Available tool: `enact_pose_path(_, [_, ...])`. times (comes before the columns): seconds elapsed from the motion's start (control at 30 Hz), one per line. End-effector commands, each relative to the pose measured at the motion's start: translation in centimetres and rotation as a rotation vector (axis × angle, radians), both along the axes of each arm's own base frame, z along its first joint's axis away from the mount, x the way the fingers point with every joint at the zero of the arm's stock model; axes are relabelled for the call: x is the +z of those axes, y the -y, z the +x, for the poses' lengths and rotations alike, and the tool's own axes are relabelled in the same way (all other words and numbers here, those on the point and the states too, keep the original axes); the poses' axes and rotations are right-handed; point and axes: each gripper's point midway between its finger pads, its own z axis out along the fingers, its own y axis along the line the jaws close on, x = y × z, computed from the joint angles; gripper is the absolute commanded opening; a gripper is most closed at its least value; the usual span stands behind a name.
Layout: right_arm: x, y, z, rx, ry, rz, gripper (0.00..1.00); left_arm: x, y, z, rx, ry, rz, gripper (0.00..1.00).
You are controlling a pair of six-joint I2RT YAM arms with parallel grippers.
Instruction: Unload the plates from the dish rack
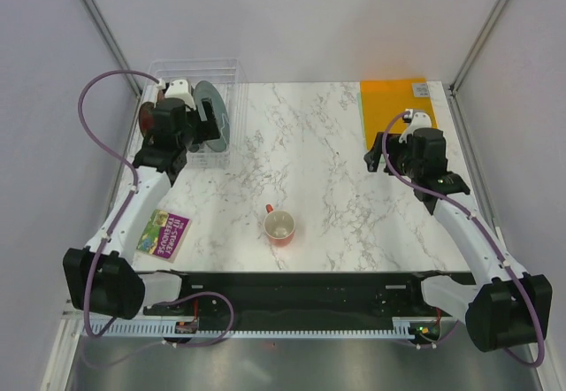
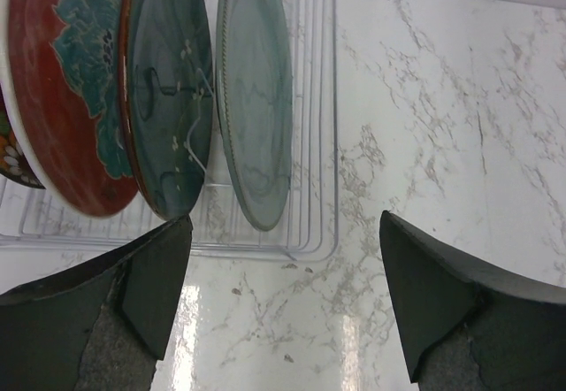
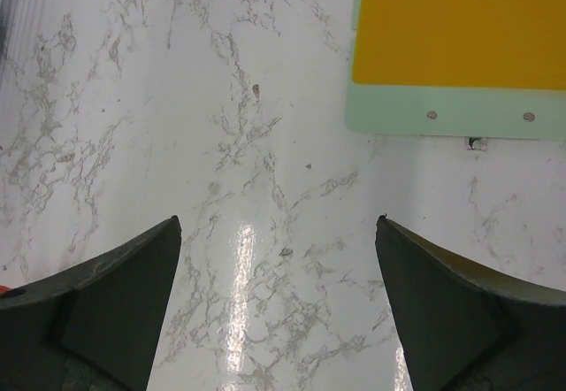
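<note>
The left jaws stand released, wide apart and holding nothing, well above the table (image 2: 424,126) just short of the rack (image 2: 311,99). All four plates stand on edge in the rack and meet the jaws rim-first. The grey-green plate (image 2: 256,108) is outermost, ahead of the gap and toward its left side. The teal plate (image 2: 168,99) is just beside it, then a red plate (image 2: 62,81), and only a sliver of the second red plate (image 2: 12,157) shows at the far left. Each plate's long axis runs up and away from the jaws, so I judge the opening would straddle a rim across its thickness.

The left arm (image 1: 168,134) is right at the rack. The right arm (image 1: 424,157) is well apart across the table, its jaws also released and empty, over bare marble near the orange sheet (image 3: 460,24).

The only writing is white lettering on a purple card (image 1: 164,233), too small to read. The mug (image 1: 279,226) shows no mark.
</note>
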Motion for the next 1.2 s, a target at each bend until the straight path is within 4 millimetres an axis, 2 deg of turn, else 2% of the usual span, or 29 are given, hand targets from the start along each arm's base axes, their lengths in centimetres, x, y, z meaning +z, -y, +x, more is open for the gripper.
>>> enact_pose_path(0.0, [-0.4,0.2,0.7,0.001,-0.002,-0.03,0.98,3.0,-1.8,3.0,0.103,0.139,0.06,0.92])
enact_pose_path(0.13, [-1.5,0.3,1.0,0.002,-0.027,-0.046,0.98,2.5,-1.9,4.9,0.124,0.151,0.07,0.9])
enact_pose_path(0.3, [-2.5,0.4,1.6,0.0,-0.048,-0.058,0.98,0.5,-1.4,7.7,0.125,0.128,0.074,0.88])
enact_pose_path(0.33, [-2.5,0.3,1.7,0.001,-0.048,-0.057,0.98,1.3,-1.3,8.4,0.127,0.17,0.063,0.87])
enact_pose_path(0.4, [-2.8,0.2,1.8,0.007,-0.056,-0.056,0.98,0.6,-1.3,9.7,0.14,0.164,0.068,0.81])
enact_pose_path(0.47, [-3.0,0.2,2.0,0.008,-0.06,-0.057,0.98,0.7,-1.5,10.7,0.164,0.167,0.077,0.79])
enact_pose_path(0.5, [-3.0,0.1,2.1,0.008,-0.062,-0.057,0.98,-0.3,-1.6,11.2,0.173,0.15,0.088,0.78])
enact_pose_path(0.53, [-3.0,0.1,2.1,0.008,-0.061,-0.058,0.98,0.0,-1.8,11.8,0.185,0.167,0.092,0.77])
enact_pose_path(0.57, [-3.1,0.1,2.2,0.01,-0.066,-0.056,0.98,-0.1,-2.0,12.1,0.2,0.174,0.102,0.74])
enact_pose_path(0.6, [-3.1,0.0,2.3,0.014,-0.064,-0.056,0.98,-0.8,-2.2,12.5,0.209,0.167,0.112,0.66])
enact_pose_path(0.67, [-3.4,-0.1,2.5,0.016,-0.071,-0.054,0.98,-0.6,-2.5,13.1,0.224,0.187,0.131,0.57])
enact_pose_path(0.7, [-3.6,0.0,2.5,0.014,-0.075,-0.057,0.98,-0.8,-2.5,13.3,0.226,0.183,0.139,0.48])
enact_pose_path(0.77, [-4.0,0.0,2.6,0.012,-0.087,-0.062,0.98,-1.2,-2.6,13.9,0.231,0.17,0.156,0.36])
enact_pose_path(0.8, [-4.1,0.1,2.6,0.009,-0.089,-0.066,0.98,-1.4,-2.6,14.0,0.23,0.166,0.158,0.21])
enact_pose_path(0.9, [-4.4,0.1,2.7,0.008,-0.098,-0.064,0.98,-2.0,-2.8,14.1,0.236,0.145,0.169,0.02])
enact_pose_path(1.0, [-4.3,0.0,2.7,0.008,-0.097,-0.061,0.98,-2.3,-2.8,14.1,0.232,0.118,0.186,0.02])
enact_pose_path(1.1, [-4.1,0.1,2.6,0.007,-0.091,-0.06,0.98,-1.1,-3.0,14.1,0.262,0.133,0.213,0.02])
enact_pose_path(1.17, [-3.8,0.1,2.6,0.006,-0.083,-0.058,0.98,0.6,-2.7,14.0,0.266,0.158,0.252,0.02])
